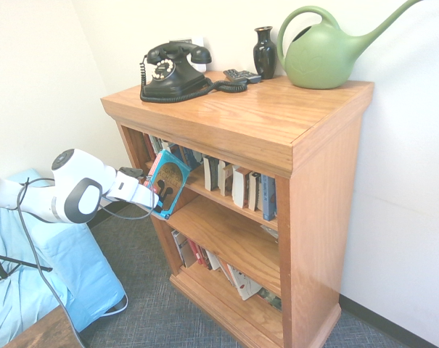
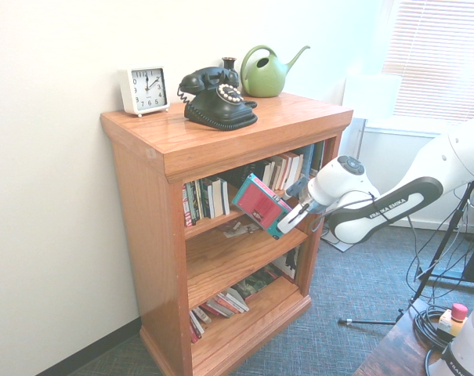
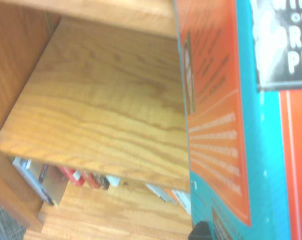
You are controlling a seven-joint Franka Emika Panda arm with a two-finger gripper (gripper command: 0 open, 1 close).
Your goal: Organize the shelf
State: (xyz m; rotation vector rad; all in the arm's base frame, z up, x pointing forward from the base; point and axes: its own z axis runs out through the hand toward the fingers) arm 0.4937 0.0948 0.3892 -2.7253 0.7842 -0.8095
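One teal-and-red book [image 2: 261, 204] sits pinched tilted in the pincer [image 2: 293, 221], right at the open front of the shelf [image 2: 221, 141], between its top and middle tiers.

On the shelf [image 1: 277, 119] top, the telephone [image 1: 174, 72] sat nearer the front edge, with the vase [image 1: 264, 52] and watering can [image 1: 324, 54] along the back edge toward the far corner. Books [image 1: 237, 185] stood on the upper tier. The gripper [image 1: 157, 197] held a book [image 1: 167, 183] before that tier's front edge.
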